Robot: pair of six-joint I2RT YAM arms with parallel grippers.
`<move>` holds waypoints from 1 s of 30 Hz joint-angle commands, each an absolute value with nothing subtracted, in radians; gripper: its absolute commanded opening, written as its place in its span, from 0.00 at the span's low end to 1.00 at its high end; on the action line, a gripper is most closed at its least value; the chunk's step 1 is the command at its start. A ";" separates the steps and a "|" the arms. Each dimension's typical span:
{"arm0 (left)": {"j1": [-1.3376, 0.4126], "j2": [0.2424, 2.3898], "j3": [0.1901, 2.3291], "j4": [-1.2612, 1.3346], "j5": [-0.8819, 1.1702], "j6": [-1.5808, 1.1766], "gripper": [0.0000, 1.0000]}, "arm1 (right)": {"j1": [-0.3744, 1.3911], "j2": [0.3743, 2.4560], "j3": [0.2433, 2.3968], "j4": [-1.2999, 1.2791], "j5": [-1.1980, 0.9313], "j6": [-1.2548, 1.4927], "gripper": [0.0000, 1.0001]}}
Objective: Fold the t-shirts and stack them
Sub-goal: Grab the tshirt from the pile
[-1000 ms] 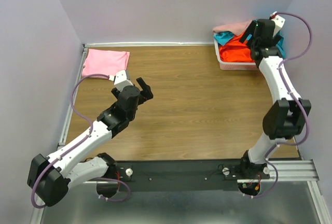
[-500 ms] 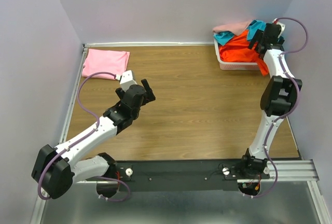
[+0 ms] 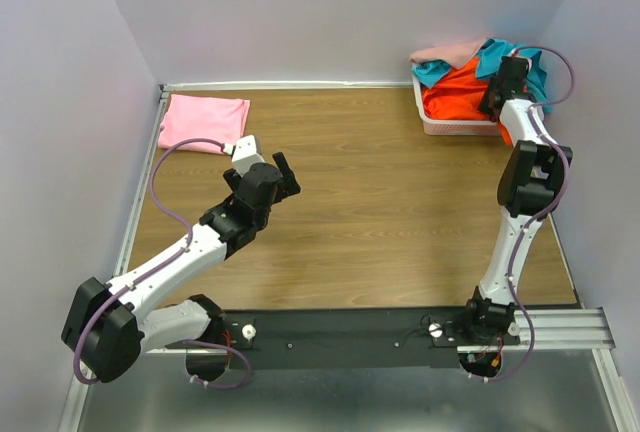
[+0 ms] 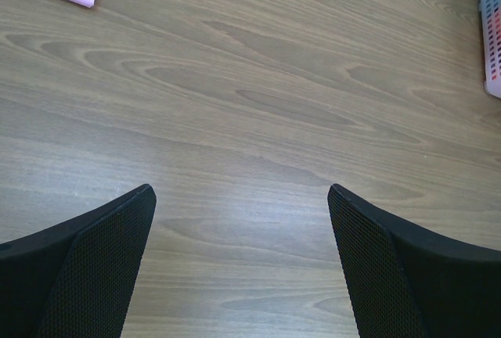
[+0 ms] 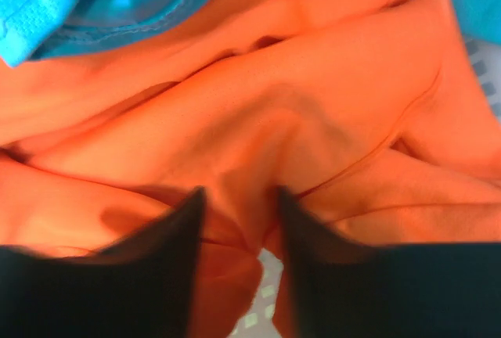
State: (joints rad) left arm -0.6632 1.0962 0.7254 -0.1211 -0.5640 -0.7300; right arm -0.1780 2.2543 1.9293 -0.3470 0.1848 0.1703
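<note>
The right gripper [image 5: 239,193] is down in the clothes pile with its jaws drawn narrow on a raised fold of the orange t-shirt [image 5: 297,119]. Both dark fingers press against that ridge of cloth, though they are blurred in the right wrist view. The orange cloth lies crumpled and fills most of that view, with a seam running off toward 3 o'clock. At 11 o'clock from the fingers a bunched edge of the teal t-shirt [image 5: 117,1] overlaps it, and a little white mesh shows below between the fingers. In the top view this pile sits in the white mesh basket [image 3: 455,129] at the table's 1 o'clock corner. There the orange shirt is in the middle, the teal one lies behind it at 12 o'clock, and the peach-pink t-shirt [image 3: 450,52] is draped over the basket's far left rim. The right arm reaches up the table's 3 o'clock side to get there. The left gripper [image 4: 240,189] is spread wide with nothing between its mesh-textured pads, above bare wood left of the middle of the table [image 3: 380,212]. The light pink t-shirt [image 3: 203,119] lies flat and folded in the 10 o'clock corner, well apart from that gripper, its corner showing at 11 o'clock in the left wrist view.
</note>
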 commanded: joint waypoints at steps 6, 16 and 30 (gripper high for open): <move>-0.664 1.080 0.738 -0.126 -0.575 -0.727 0.99 | -0.181 2.237 1.942 -0.373 0.195 0.180 0.01; -0.664 1.011 0.713 -0.120 -0.561 -0.738 0.99 | -0.179 2.045 1.954 -0.370 0.046 0.204 0.00; -0.664 0.953 0.704 -0.123 -0.514 -0.750 0.98 | -0.127 1.704 2.129 -0.371 -0.170 0.273 0.00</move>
